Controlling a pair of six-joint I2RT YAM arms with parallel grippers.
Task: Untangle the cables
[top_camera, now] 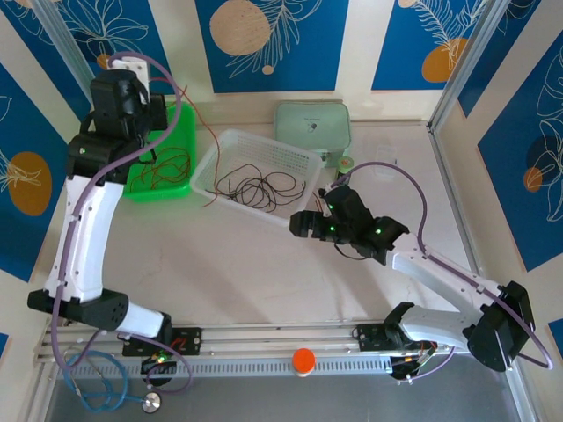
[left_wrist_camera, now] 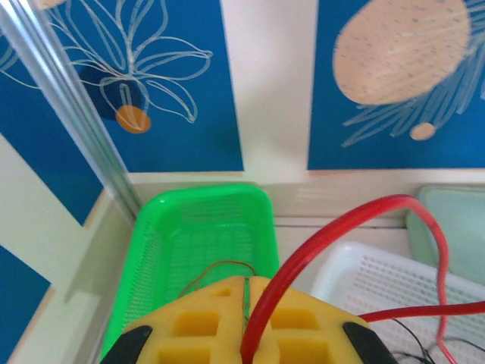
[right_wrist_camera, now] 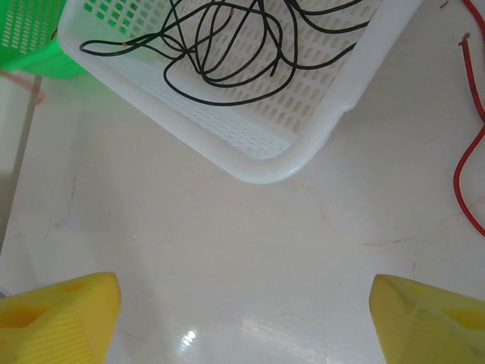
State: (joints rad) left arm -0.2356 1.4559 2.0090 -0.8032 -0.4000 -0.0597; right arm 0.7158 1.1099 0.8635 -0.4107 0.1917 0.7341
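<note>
Left gripper [left_wrist_camera: 246, 334]: clamped shut on the red cable [left_wrist_camera: 333, 227], which comes out from between its yellow pads; we hang above the green basket [left_wrist_camera: 204, 197].
Right gripper [right_wrist_camera: 242, 315]: jaws spread wide with nothing between them, over bare table [right_wrist_camera: 189, 243] just in front of the white basket [right_wrist_camera: 303, 144].
Red cable: it arcs from our left grip toward the white basket. In the top view some loops lie in the green basket.
Black cable [right_wrist_camera: 227, 53]: loose loops inside the white basket. We cannot tell whether any red strand crosses them.
Step in hand: we judge that we are sorting the red cable into the green basket.
Doing it well: we should draw the red cable slowly. If black loops rise, we pause. The free right gripper can pin the black cable or steady the white basket. The trailing red end must not snag on a rim.
</note>
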